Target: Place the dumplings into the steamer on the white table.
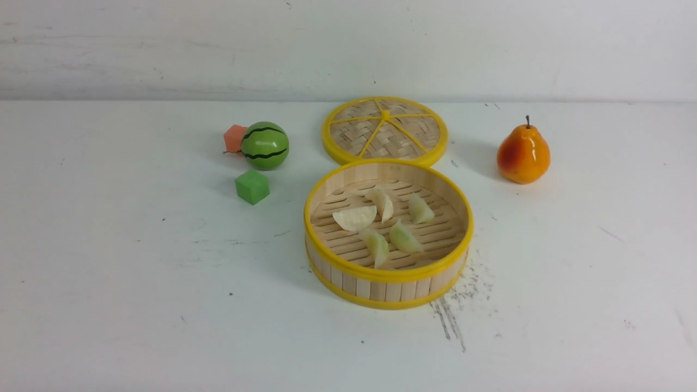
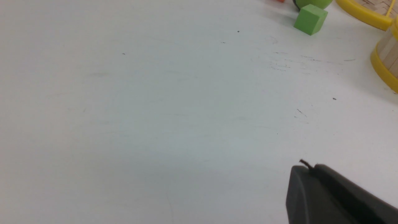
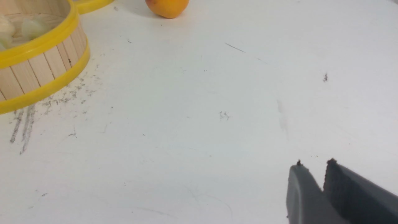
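1. Five dumplings [image 1: 384, 223] lie inside the steamer [image 1: 387, 272], clustered on its slatted floor, with none left outside on the table [image 1: 136, 305]. The task looks finished.
2. The dumplings are small, glossy crescents. They are probably light, hard and slippery, so they are best pinched across the plump middle, not the thin edge.
3. The steamer looks stiff and light, and a nudge to its wall could slide it.
4. The left gripper [image 2: 311, 168] has its jaws pressed together and holds nothing. It hovers low over bare table. The steamer wall lies well ahead of it and to one side.
5. The green cube [image 2: 310, 19] sits further ahead of the left gripper, with the lid [image 1: 385, 130] rim just beyond.
6. The right gripper [image 3: 314, 169] shows a narrow gap between its jaws, with nothing in it. It also hovers over bare table.
7. The steamer sits well ahead of the right gripper and off to the side. The pear [image 3: 167, 7] is further off still.
8. Neither arm appears in the front view, so both seem drawn back toward the robot.
9. A watermelon [image 1: 264, 145] and an orange block [image 1: 234, 138] stand beyond the cube.
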